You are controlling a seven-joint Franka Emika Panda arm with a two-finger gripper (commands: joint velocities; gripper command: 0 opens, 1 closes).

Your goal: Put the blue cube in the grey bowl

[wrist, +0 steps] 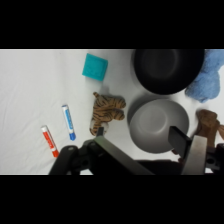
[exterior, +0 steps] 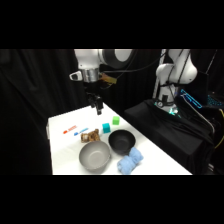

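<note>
The two-finger gripper (exterior: 98, 107) hangs wide and empty above the table near the small teal-blue cube (wrist: 95, 66), which sits beside the striped tiger toy (wrist: 105, 112); descending off-target could snag that toy, missing the round grey bowl (wrist: 157, 122).

I work at a flat white rectangular table (exterior: 62, 142), brightly lit from above. Behind and beside it hang dark black draped curtains (exterior: 30, 85), and black cloth-covered equipment (exterior: 170, 125) sits alongside.
</note>
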